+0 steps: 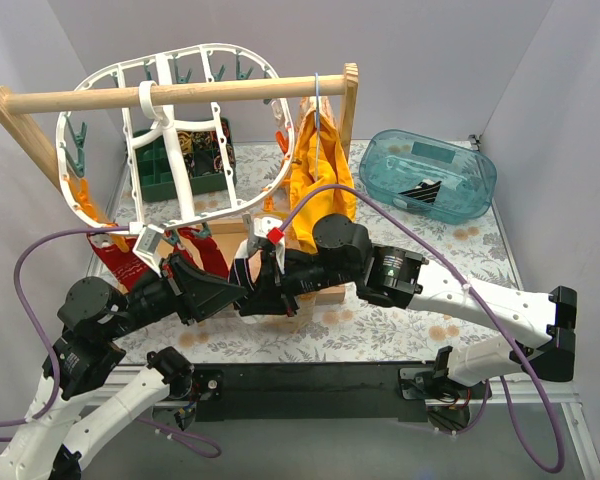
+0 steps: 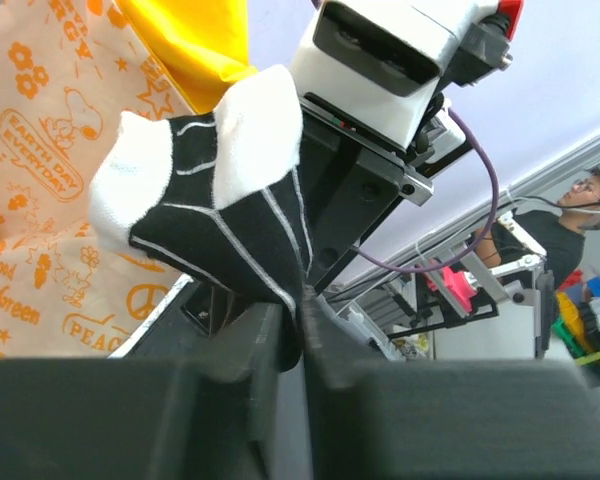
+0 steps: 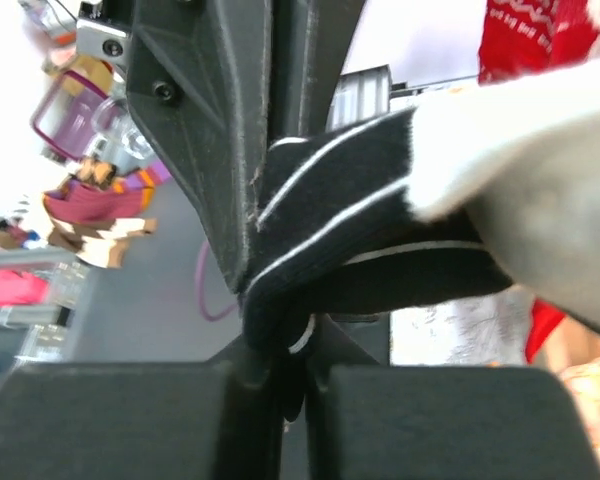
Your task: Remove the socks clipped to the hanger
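Black-and-white sock (image 2: pixel 225 225): centre of the overhead view, gripped from both sides.
Left gripper (image 2: pixel 295 335): fingers pinched narrow on the sock's black edge.
Right gripper (image 3: pixel 285 365): fingers clamped on the same sock.
Hanger (image 1: pixel 150 100): upper left, hooked over a wooden rail (image 1: pixel 80 98).
Red socks (image 1: pixel 128 262): hanging at its lower rim.

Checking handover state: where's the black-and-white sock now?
The black-and-white sock is pinched by both the left gripper and right gripper, centre of the top view, just in front of the hanger.
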Controlling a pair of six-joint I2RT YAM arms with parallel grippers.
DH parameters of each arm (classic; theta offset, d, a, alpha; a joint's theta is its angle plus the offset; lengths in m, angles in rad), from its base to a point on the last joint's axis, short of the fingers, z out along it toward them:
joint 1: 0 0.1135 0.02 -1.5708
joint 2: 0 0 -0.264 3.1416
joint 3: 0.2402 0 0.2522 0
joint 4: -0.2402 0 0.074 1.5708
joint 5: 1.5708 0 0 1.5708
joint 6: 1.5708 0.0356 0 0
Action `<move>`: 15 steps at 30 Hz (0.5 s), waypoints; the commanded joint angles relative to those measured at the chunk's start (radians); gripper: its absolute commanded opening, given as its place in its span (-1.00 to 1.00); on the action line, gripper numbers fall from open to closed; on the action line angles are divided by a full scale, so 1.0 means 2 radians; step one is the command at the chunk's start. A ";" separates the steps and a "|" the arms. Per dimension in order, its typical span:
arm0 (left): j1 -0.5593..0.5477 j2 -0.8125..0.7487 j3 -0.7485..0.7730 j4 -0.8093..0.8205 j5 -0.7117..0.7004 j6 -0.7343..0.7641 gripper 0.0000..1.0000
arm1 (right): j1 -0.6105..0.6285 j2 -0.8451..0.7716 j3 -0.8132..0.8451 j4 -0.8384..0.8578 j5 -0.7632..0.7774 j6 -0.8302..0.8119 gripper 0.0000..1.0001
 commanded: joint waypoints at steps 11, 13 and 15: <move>-0.001 -0.021 0.048 -0.105 -0.130 0.044 0.24 | 0.002 -0.050 0.059 -0.065 0.101 -0.063 -0.97; -0.001 -0.021 0.043 -0.116 -0.143 0.044 0.24 | 0.002 -0.052 0.086 -0.096 0.153 -0.080 -0.97; -0.001 -0.018 0.041 -0.122 -0.146 0.045 0.22 | 0.002 -0.051 0.107 -0.115 0.194 -0.104 -0.97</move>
